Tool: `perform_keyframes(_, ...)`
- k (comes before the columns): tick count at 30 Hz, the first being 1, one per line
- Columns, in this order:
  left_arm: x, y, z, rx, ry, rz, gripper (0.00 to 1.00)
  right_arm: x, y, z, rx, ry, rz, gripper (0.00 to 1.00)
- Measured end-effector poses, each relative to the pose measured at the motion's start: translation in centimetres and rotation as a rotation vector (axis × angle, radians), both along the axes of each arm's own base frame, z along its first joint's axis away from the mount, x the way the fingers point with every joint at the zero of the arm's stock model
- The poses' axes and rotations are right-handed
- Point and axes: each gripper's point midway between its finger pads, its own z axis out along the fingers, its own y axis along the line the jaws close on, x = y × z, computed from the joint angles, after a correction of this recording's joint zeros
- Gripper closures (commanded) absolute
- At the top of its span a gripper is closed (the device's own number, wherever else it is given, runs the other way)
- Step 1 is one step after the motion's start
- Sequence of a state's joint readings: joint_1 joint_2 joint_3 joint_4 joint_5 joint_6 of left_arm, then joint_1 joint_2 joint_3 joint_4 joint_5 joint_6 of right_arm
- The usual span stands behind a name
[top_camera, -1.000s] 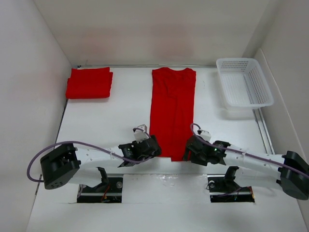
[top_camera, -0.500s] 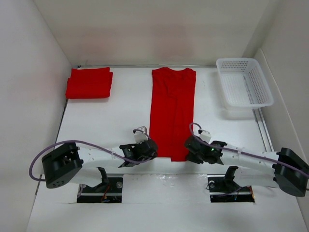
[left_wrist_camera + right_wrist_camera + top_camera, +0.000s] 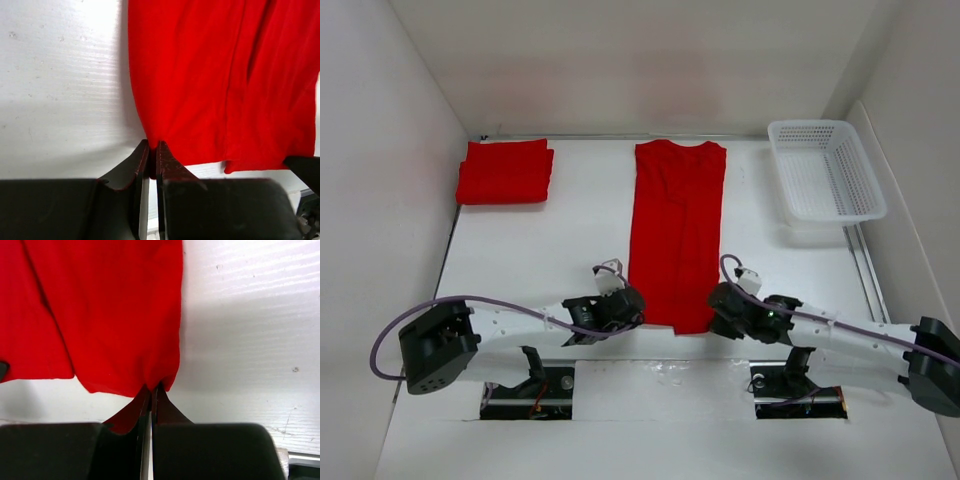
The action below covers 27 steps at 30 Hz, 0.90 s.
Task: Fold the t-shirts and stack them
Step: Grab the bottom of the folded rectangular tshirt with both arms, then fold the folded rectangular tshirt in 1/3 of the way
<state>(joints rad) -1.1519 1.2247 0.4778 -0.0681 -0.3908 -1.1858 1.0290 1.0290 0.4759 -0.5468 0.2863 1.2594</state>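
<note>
Both grippers had shut since a second ago, when their jaws stood spread at the near corners of the hem; the arms had barely shifted.

White table (image 3: 570, 230), walled on three sides. Long t-shirt (image 3: 676, 235) lay down the middle of it, already folded lengthwise into a narrow strip, collar at the far end, hem at the near edge between the two arms.

Step in hand, as judged: taking hold of the hem for the crosswise fold. Next move would call for lifting both corners together and level, then carrying them away toward the collar so the strip halves without skewing. After that, the bundle would go to the stack.

Mesh basket (image 3: 825, 170) sat at the far right, well apart from the strip and seemingly out of the fold's path. Folded t-shirt (image 3: 505, 172) rested in the far left corner, also well apart; likely the base of the stack. Nothing lay on the strip itself.

Left gripper (image 3: 152, 150): jaws pressed together, pinching the near-left hem corner. Right gripper (image 3: 151, 390): jaws likewise pressed, pinching the near-right corner, red cloth bunched at the tips.
</note>
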Motion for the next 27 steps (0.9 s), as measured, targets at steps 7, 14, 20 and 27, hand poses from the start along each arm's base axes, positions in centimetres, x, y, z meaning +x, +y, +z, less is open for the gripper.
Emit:
perform_keyframes(7, 2.2, -1.4, 4.0, -0.023, -0.034, 0.039, 1.0, 2.4, 0.4, 3.2, -0.038, -0.108, 0.037, 1.0)
perform_keyframes(14, 8.3, 0.6, 5.1, -0.044, -0.036, 0.133, 1.0, 8.5, -1.1, 5.6, -0.086, -0.183, -0.017, 1.0)
perform_keyframes(20, 10.8, -1.7, 7.8, -0.03, -0.109, 0.03, 1.0, 13.6, -2.5, 8.1, -0.121, -0.244, -0.014, 1.0)
perform_keyframes(27, 15.6, -2.6, 9.7, -0.01, -0.158, 0.035, 1.0, 17.1, -2.4, 9.1, -0.144, -0.279, 0.036, 1.0)
